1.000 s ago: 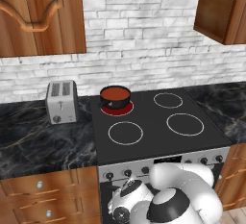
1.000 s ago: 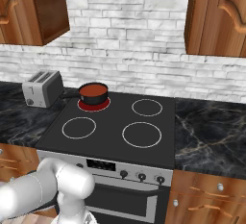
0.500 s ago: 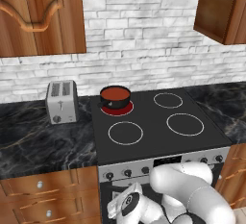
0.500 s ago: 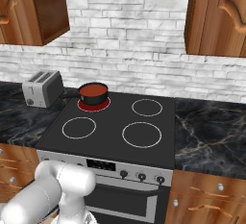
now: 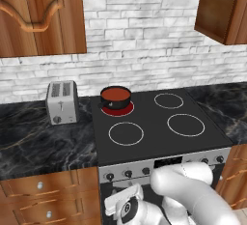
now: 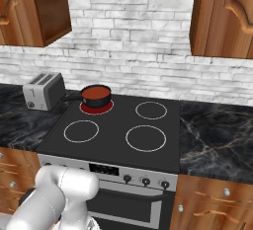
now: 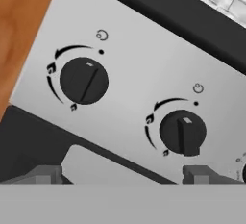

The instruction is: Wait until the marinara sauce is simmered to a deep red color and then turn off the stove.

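Note:
The marinara sauce [image 5: 116, 93] [image 6: 96, 94] is a smooth red disc in a small black saucepan [image 5: 116, 98] [image 6: 95, 98]. The pan stands on the stove's [image 5: 159, 132] [image 6: 123, 140] back left burner, which glows red [image 5: 118, 109]. My arm [image 5: 188, 190] [image 6: 59, 199] is folded low in front of the steel knob panel. In the hand view my gripper [image 7: 122, 176] is open, its fingertips [image 7: 45, 174] wide apart below two dark knobs. The left knob [image 7: 84, 80] sits at off, its line slanting. The right knob [image 7: 182, 132] stands nearly upright.
A silver toaster [image 5: 61, 102] [image 6: 44, 91] stands on the black marble counter [image 5: 38, 142] left of the stove. Wooden drawers [image 5: 43, 195] flank the oven, wall cabinets hang above, and further knobs [image 6: 145, 180] line the panel.
My hand has sunk lower in front of the oven and come close to the left knobs, with the elbow sinking at the right. The sauce and pan look unchanged.

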Controlling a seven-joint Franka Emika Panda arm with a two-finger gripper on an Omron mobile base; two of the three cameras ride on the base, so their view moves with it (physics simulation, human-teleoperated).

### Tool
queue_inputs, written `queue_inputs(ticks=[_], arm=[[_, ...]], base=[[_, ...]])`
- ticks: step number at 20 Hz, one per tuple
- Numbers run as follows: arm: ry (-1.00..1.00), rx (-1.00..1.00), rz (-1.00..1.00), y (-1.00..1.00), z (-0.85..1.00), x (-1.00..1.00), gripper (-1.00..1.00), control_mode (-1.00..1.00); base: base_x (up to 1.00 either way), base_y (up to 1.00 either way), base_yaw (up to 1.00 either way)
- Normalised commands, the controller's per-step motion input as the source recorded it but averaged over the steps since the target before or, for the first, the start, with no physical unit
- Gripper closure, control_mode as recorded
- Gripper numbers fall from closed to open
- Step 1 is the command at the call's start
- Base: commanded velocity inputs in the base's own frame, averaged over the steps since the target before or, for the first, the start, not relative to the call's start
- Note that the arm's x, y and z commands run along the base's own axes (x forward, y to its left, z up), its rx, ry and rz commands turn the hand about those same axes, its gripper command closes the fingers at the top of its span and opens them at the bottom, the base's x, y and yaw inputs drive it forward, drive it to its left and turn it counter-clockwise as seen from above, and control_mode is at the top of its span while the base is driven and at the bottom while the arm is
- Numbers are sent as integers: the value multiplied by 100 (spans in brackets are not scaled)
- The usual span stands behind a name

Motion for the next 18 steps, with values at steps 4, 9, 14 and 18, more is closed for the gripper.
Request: queue_inputs(ticks=[4,9,14,18], arm=[[-2,7,0,-11,1,40,-100,-100],[7,8,0,-17,11,43,-100,-100],[0,19,0,-46,23,46,-100,-100],[0,20,-9,-80,8,4,-100,-100]], base=[[0,0,0],[0,0,0],[0,0,0],[0,0,0]])
